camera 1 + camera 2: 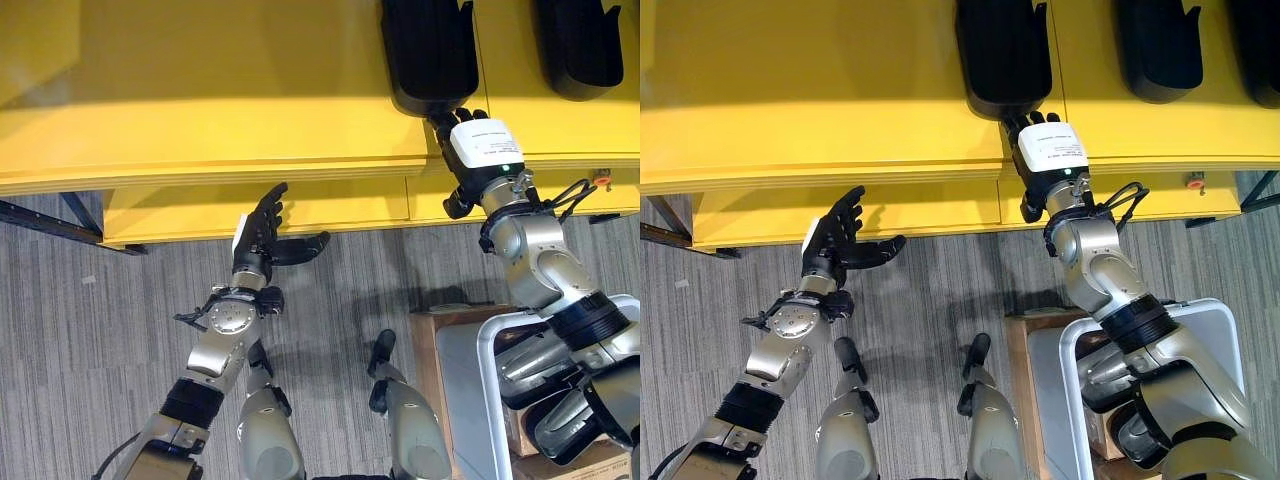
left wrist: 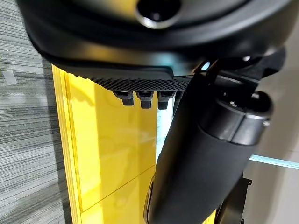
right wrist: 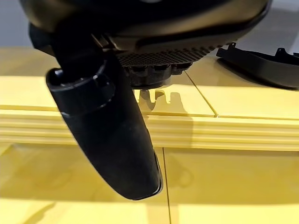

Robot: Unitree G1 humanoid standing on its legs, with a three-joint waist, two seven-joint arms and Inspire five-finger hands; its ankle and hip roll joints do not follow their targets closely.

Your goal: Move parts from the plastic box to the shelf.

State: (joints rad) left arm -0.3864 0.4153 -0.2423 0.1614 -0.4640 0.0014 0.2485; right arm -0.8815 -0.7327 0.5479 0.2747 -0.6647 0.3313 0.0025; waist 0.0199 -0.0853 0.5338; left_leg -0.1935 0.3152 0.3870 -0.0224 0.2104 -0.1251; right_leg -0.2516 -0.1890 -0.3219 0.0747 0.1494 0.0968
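My right hand (image 1: 1038,150) sits at the black part (image 1: 1002,55) on the yellow shelf (image 1: 840,110), finger grip unclear, so I'd nudge it fully on; left hand (image 1: 835,240) hangs spread, empty.

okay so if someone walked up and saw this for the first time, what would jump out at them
The bright yellow shelf across the top, with black plastic parts lying on it. The right hand reaches to the shelf's front edge at the nearest part, while the left hand hangs open below the shelf. A grey plastic box sits lower right.

Yellow shelf (image 1: 200,120), black parts (image 1: 430,50) (glossy) — grey-streaked floor (image 1: 80,340).
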